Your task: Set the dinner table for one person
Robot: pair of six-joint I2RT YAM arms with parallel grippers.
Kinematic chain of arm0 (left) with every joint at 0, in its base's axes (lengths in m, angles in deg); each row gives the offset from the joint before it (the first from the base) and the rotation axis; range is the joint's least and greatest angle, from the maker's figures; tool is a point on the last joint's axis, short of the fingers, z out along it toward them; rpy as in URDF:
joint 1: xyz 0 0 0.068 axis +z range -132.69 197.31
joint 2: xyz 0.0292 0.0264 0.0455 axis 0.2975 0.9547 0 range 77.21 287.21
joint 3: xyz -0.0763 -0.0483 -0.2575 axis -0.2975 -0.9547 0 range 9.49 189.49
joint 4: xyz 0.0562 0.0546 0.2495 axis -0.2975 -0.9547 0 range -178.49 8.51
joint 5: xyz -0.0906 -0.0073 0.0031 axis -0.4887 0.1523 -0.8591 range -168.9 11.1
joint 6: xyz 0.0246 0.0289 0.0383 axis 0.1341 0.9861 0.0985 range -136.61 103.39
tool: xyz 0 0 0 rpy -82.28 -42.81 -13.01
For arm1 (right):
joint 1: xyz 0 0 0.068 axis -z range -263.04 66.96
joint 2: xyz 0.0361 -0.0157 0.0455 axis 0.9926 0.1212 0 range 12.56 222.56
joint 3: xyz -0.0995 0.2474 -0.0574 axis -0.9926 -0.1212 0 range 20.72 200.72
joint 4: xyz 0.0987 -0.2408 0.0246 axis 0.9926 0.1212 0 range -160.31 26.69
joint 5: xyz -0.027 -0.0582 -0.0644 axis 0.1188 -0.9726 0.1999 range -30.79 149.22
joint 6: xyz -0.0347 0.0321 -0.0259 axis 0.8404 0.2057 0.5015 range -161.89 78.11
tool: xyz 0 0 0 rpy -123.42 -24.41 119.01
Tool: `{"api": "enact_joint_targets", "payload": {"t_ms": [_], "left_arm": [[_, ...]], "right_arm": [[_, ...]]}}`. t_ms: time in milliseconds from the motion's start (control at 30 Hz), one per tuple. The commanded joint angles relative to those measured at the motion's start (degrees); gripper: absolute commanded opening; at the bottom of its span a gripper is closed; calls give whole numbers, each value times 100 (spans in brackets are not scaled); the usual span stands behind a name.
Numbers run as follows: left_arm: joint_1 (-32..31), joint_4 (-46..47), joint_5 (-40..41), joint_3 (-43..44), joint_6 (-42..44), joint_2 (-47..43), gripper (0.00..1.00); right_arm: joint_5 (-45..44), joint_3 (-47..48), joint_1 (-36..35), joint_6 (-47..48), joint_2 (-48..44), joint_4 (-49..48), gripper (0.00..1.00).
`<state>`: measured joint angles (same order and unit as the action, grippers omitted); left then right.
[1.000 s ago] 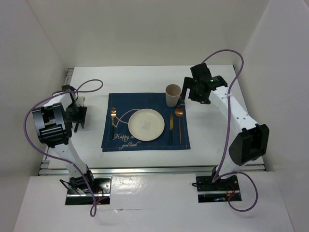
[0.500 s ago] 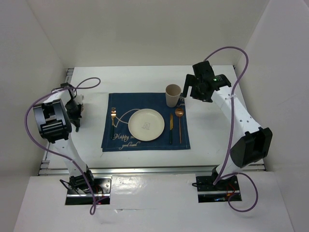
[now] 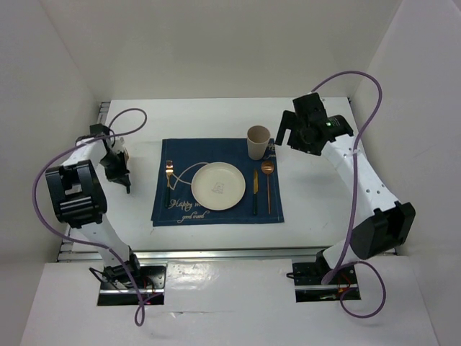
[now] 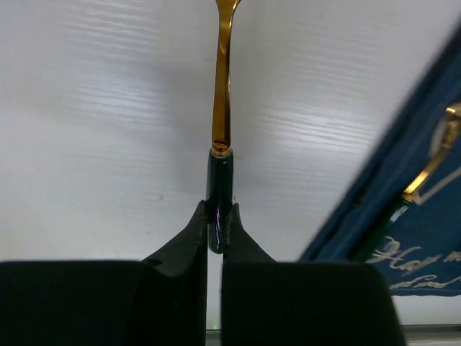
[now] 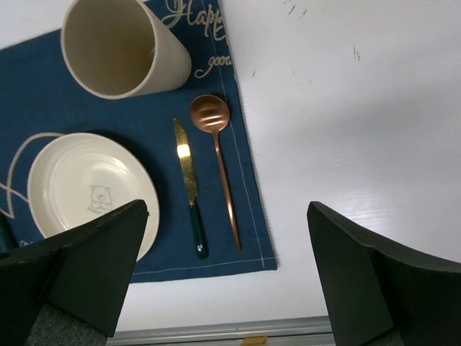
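On the white dinner table (image 3: 324, 187) lies a navy placemat (image 3: 216, 213). It carries a cream plate (image 3: 217, 186), a cup (image 3: 258, 142), a fork (image 3: 169, 184), a knife (image 3: 255, 189) and a copper spoon (image 3: 268, 184). My left gripper (image 4: 218, 209) sits left of the mat (image 3: 121, 162). It is shut on the dark green handle of a gold utensil (image 4: 221, 108), whose head runs out of the frame. My right gripper (image 5: 227, 209) hangs open and empty above the bare table right of the mat, right of the cup (image 5: 119, 47).
White walls enclose the table on three sides. An aluminium rail (image 3: 216, 252) runs along the near edge. Purple cables loop off both arms. Bare tabletop (image 5: 346, 108) lies right of the mat, and more (image 4: 108, 108) lies left of it.
My left gripper has shut on the utensil's green handle and shifted slightly toward the mat. My right arm has swung to the right, away from the cup, still open.
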<state>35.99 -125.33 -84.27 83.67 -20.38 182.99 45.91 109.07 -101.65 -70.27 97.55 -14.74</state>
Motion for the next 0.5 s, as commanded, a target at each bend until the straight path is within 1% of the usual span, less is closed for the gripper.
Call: {"api": "enact_joint_targets", "payload": {"t_ms": [0, 67, 100, 167, 200, 267, 300, 467], "left_arm": [[-442, 279, -18, -166, -659, -732, 0], [-671, 227, 140, -367, -835, -1163, 0], [-986, 148, 324, -438, -932, -1304, 0], [-1356, 16, 518, -640, -1072, -1603, 0], [-1732, -72, 580, -693, -1134, -1604, 0], [-2094, -282, 641, -763, -1310, -1605, 0], [-2436, -284, 642, -825, -1310, -1604, 0], [-3238, -345, 712, -825, -1942, -1227, 0]], "right_arm": [[-42, -169, -46, -202, -412, -2, 100], [-41, -239, -46, -203, -483, -2, 100], [-41, -240, -46, -273, -544, -2, 100], [-41, -476, -46, -273, -624, -2, 100], [-41, -538, -46, -343, -702, -2, 100], [11, -722, -46, -344, -773, -64, 100], [12, -723, -46, -396, -773, -64, 100], [-58, -934, -46, -449, -826, 6, 100]]}}
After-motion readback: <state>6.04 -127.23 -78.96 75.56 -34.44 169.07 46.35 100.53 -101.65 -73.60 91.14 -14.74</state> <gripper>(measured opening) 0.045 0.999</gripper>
